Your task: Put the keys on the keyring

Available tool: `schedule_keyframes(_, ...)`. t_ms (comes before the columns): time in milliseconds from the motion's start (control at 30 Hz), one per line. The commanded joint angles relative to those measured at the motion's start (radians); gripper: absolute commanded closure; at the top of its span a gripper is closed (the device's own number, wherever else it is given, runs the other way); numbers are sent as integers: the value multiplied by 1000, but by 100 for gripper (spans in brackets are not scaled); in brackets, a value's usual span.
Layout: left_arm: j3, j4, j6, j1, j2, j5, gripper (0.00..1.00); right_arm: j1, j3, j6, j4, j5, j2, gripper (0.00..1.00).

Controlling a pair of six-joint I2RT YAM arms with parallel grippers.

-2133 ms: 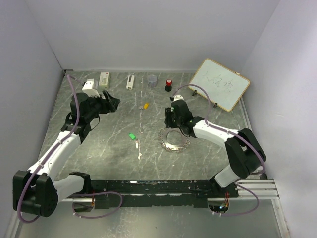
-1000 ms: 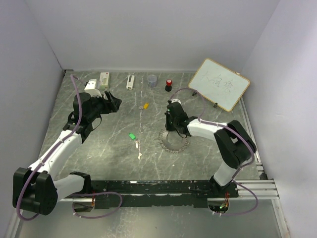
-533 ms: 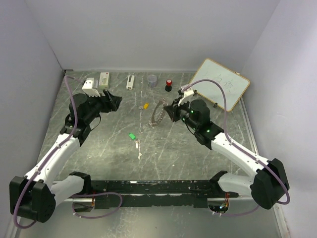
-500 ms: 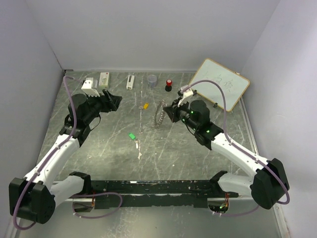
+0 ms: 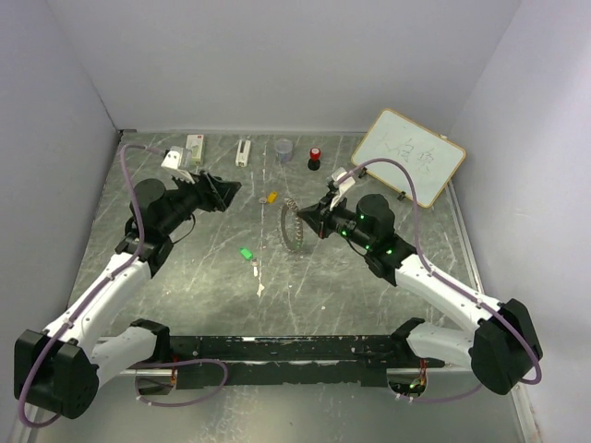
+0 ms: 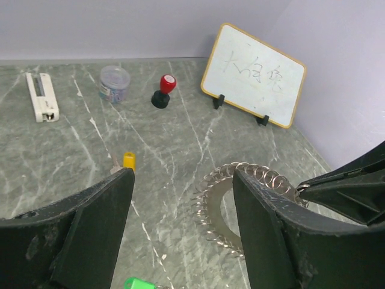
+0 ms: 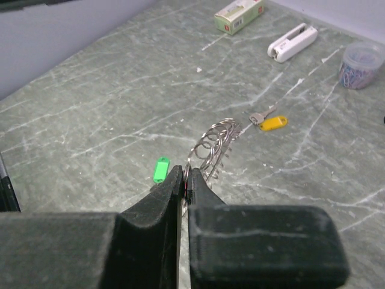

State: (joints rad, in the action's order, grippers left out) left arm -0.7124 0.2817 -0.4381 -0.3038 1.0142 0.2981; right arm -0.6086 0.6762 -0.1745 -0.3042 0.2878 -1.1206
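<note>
The right gripper (image 5: 307,221) has lifted the keyring (image 5: 293,224) upright, pinching its rim. The yellow key (image 5: 271,197) and green key (image 5: 247,254) lie left of it. The left gripper (image 5: 229,190) hovers agape. The ring seems stiff, light and slippery, so the ridged rim is the best hold.

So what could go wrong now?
The right hand pinches the ring only by its thin edge, tilted up, so it might slip or swing. The green key and yellow key are tiny and lie flat, so the open left hand may miss them.
</note>
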Motion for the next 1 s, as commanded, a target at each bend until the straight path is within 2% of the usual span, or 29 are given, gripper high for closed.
schedule_keyframes(0,0,63,1,-28,18,33,23,4,-3,19,-73,35,23,100)
schedule_keyframes(967,-1,168,-18,-226,106,-21,23,9,20,0,-92,-9,22,100)
